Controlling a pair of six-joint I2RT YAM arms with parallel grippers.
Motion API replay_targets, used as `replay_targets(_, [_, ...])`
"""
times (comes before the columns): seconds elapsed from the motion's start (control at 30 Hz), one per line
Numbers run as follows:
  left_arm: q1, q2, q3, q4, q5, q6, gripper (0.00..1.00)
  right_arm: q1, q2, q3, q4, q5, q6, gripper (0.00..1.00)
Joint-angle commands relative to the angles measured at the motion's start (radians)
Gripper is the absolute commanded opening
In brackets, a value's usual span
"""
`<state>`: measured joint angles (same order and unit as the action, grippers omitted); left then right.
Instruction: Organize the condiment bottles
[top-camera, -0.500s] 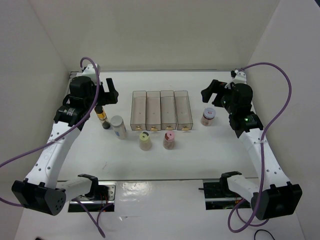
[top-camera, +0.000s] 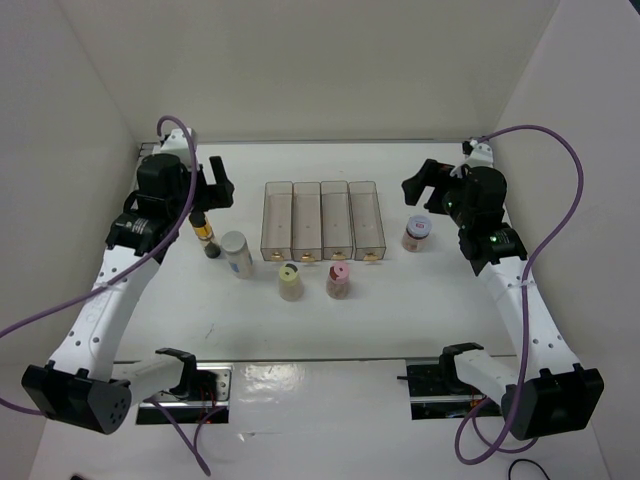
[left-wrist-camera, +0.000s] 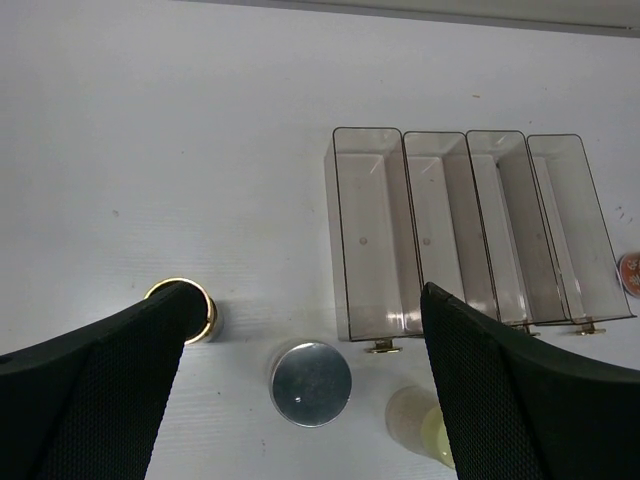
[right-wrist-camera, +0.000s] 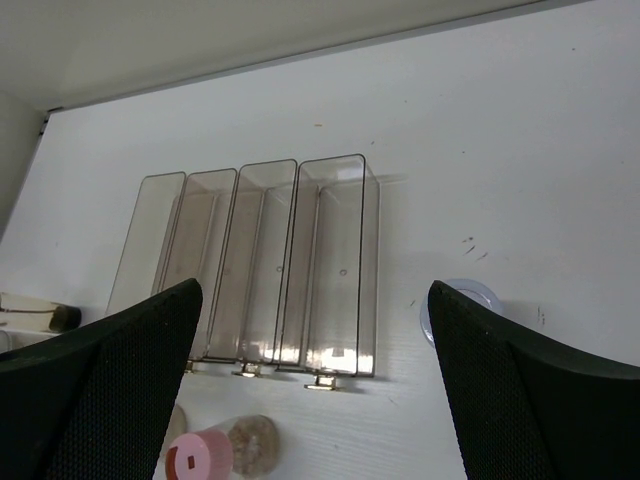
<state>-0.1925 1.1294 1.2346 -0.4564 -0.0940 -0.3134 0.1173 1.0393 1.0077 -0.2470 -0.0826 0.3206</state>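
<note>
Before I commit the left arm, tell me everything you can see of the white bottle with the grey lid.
The white bottle is a small cylinder with an opaque off-white body, plastic by the look of it. Its flat round grey lid has a metallic sheen and is closed. It stands upright on the table between the dark gold-banded bottle and the yellow-lidded bottle, apart from both. Nothing touches it. The left gripper is open above it.

The whole tabletop (top-camera: 400, 310) is seen steeply from above and behind its near edge by the top camera. Nearer, downward views are given from each wrist, framed by the left fingers (left-wrist-camera: 90, 400) and the right fingers (right-wrist-camera: 540, 400). The clear bins (top-camera: 322, 220) are shared by all three.
</note>
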Motion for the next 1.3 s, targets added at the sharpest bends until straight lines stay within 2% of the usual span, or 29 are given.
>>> replay_targets(0.0, [0.005, -0.042, -0.011, 0.028, -0.053, -0.001, 1.0, -0.008, 0.002, 0.028, 0.04, -0.029, 0.005, 0.98])
replay_targets(0.07, [0.005, -0.031, -0.011, 0.018, -0.087, -0.01, 1.0, -0.008, 0.002, 0.028, 0.052, -0.061, 0.005, 0.98])
replay_targets(0.17, [0.016, 0.045, 0.052, -0.025, -0.221, -0.038, 1.0, -0.008, -0.007, 0.015, 0.089, -0.106, 0.005, 0.98])
replay_targets(0.23, [0.027, 0.085, 0.103, -0.062, -0.254, -0.059, 1.0, -0.008, 0.004, 0.015, 0.089, -0.118, 0.005, 0.98])
replay_targets(0.33, [0.038, 0.179, 0.14, -0.108, -0.24, -0.082, 1.0, -0.008, 0.041, 0.046, 0.089, -0.144, 0.005, 0.98])
replay_targets(0.5, [0.065, 0.242, 0.149, -0.169, -0.221, -0.102, 1.0, 0.002, 0.065, 0.057, 0.078, -0.155, 0.005, 0.98])
replay_targets(0.9, [0.099, 0.182, 0.043, -0.2, -0.225, -0.144, 1.0, 0.011, 0.074, 0.057, 0.069, -0.155, -0.005, 0.98])
replay_targets(1.27, [0.108, 0.242, -0.001, -0.162, -0.216, -0.153, 1.0, 0.012, 0.093, 0.066, 0.069, -0.164, -0.005, 0.98])
